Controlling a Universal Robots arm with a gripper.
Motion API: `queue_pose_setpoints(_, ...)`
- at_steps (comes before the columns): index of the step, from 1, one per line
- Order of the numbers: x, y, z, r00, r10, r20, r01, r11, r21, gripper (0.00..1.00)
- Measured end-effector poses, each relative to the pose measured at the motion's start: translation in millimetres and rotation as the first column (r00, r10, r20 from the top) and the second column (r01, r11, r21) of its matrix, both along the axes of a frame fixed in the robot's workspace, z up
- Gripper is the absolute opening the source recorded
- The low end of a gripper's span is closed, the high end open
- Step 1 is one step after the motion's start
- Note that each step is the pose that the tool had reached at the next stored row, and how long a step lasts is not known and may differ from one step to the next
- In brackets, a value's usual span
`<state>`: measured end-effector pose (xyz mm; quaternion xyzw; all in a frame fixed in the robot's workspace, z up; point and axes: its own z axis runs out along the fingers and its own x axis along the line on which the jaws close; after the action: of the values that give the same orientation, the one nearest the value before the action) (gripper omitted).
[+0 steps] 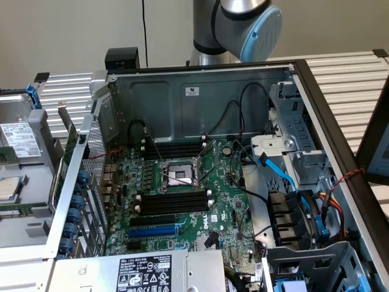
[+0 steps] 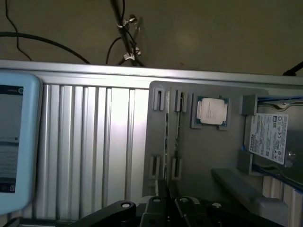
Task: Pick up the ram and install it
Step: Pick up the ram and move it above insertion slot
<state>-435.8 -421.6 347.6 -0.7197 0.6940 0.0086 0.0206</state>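
The ram (image 2: 166,135) is a long thin stick held on edge by my gripper, out of the clips of a grey parts tray (image 2: 208,156), with a second thin stick (image 2: 178,132) beside it. My gripper (image 2: 166,190) hangs above the tray, with its dark body in line with one end of the ram. On the green motherboard (image 1: 182,182) inside the open computer case, the black memory slots (image 1: 173,202) lie below the processor socket (image 1: 179,175), and more black slots (image 1: 173,149) lie above it. The grey arm (image 1: 243,24) rises behind the case.
A loose processor (image 2: 211,111) and a hard drive (image 2: 267,137) sit in the same tray; in the exterior view the tray (image 1: 24,213) stands at the left. A blue expansion slot (image 1: 153,232), blue cables (image 1: 276,170) and case walls (image 1: 194,97) surround the board. A light-blue-framed screen (image 2: 14,137) borders the ribbed table (image 2: 90,142).
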Motion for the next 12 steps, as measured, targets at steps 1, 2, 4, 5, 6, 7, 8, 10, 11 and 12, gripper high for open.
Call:
queue_pose_setpoints(1, 2.4, -0.9, 4.7, 1.0, 0.001, -0.0004, -0.001, 1.0, 0.0006, 0.14)
queue_pose_setpoints(2, 4.9, -1.7, 9.1, 1.0, 0.001, -0.0007, -0.001, 1.0, 0.0012, 0.14)
queue_pose_setpoints(4, 10.2, -3.4, 18.4, 1.0, 0.003, -0.0018, -0.003, 1.0, 0.0021, 0.14)
queue_pose_setpoints(5, 13.1, -4.1, 23.0, 1.0, 0.003, -0.0025, -0.003, 1.0, 0.0023, 0.14)
queue_pose_setpoints(6, 15.9, -4.8, 27.6, 1.0, 0.004, -0.0034, -0.004, 1.0, 0.0023, 0.14)
queue_pose_setpoints(7, 18.6, -5.4, 32.0, 1.0, 0.004, -0.0046, -0.004, 1.0, 0.0023, 0.14)
queue_pose_setpoints(8, 21.4, -6.1, 36.5, 1.0, 0.004, -0.0057, -0.004, 1.0, 0.0024, 0.14)
queue_pose_setpoints(10, 27.3, -7.6, 45.6, 1.0, 0.005, -0.0084, -0.005, 1.0, 0.0024, 0.14)
queue_pose_setpoints(11, 30.4, -8.5, 50.1, 0.9999, 0.005, -0.01, -0.005, 1.0, 0.0024, 0.14)
queue_pose_setpoints(12, 33.4, -9.4, 54.5, 0.9999, 0.005, -0.0121, -0.005, 1.0, 0.0024, 0.14)
